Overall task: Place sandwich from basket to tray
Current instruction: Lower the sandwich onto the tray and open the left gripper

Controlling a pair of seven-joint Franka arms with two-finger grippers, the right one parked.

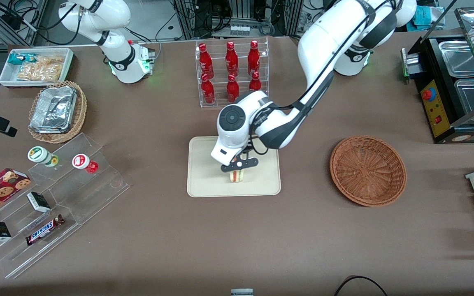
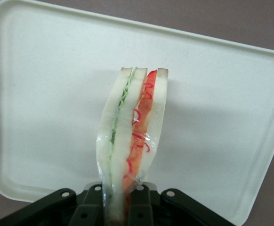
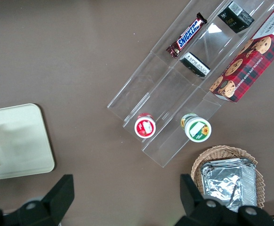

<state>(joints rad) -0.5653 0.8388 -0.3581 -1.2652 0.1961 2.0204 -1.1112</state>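
Sandwich [image 1: 237,176] held upright over tray [image 1: 204,183], pinched in gripper [image 1: 239,165]; basket [image 1: 368,170] empty toward working arm's end; may topple on release since it stands on its narrow edge

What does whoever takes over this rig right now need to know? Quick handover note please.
Gripper: over the tray, shut on the sandwich, which stands on edge between the fingers.
Sandwich: at the tray, wrapped in clear film; whether it already rests on the tray surface cannot be told.
Basket: holds nothing, toward the working arm's end of the table.
Done: sandwich out of the basket and carried to the tray.
Left: set it down, open the fingers, pull the arm away.
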